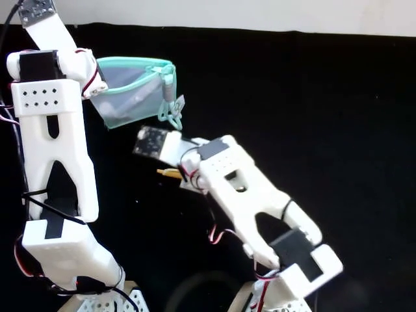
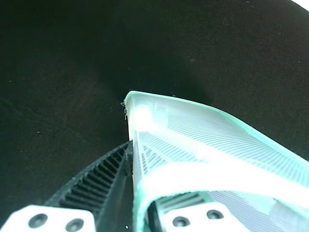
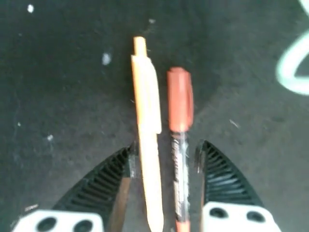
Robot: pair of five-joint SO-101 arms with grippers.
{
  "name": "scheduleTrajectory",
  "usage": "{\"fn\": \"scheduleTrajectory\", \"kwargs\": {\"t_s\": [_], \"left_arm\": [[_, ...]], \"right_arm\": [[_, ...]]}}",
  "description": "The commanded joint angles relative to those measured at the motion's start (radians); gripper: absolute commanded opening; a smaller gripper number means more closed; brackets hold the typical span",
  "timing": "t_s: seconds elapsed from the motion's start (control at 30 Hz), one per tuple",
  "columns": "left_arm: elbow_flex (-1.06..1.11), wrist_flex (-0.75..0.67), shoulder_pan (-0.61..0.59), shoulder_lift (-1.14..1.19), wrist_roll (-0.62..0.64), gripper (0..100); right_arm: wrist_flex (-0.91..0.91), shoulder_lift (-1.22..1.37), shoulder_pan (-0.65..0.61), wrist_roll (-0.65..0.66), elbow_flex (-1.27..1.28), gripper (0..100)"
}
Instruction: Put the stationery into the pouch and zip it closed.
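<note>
At ten o'clock, left gripper [image 2: 138, 180] pinches the striped, teal-edged mesh pouch [image 1: 133, 91]. Up close on the wrist camera, right gripper [image 3: 166, 147] has ribbed jaws spread around slim orange pen [image 3: 145, 106] and red-capped marker [image 3: 180, 96].

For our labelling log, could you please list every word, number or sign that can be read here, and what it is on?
On the red marker: dark print along its clear barrel, too blurred to read.
On the orange pen: no print shows.
On the pouch: no print shows on the mesh.
Nothing here can be quoted.
</note>
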Motion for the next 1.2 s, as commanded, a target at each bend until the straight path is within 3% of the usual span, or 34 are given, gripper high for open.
{"fn": "scheduleTrajectory", "kwargs": {"t_s": [0.0, 0.33, 0.83, 0.9, 1.1, 1.17], "left_arm": [[0.015, -0.025, -0.038, 0.025, -0.005, 1], [0.015, -0.023, -0.038, 0.025, -0.005, 1], [0.015, -0.02, -0.038, 0.025, -0.005, 1], [0.015, -0.02, -0.038, 0.025, -0.005, 1], [0.022, -0.023, -0.036, 0.025, -0.005, 1], [0.038, -0.026, -0.035, 0.025, -0.005, 1]], "right_arm": [[-0.079, 0.03, -0.047, 0.029, -0.012, 19.5], [-0.197, 0.116, -0.068, 0.091, -0.016, 19.5], [-0.197, 0.381, -0.028, 0.094, -0.278, 19.4], [-0.196, 0.395, -0.028, 0.144, -0.277, 19.3], [-0.102, 0.403, -0.028, 0.212, -0.28, 1.1], [-0.09, 0.401, -0.025, 0.209, -0.282, 1.5]]}}
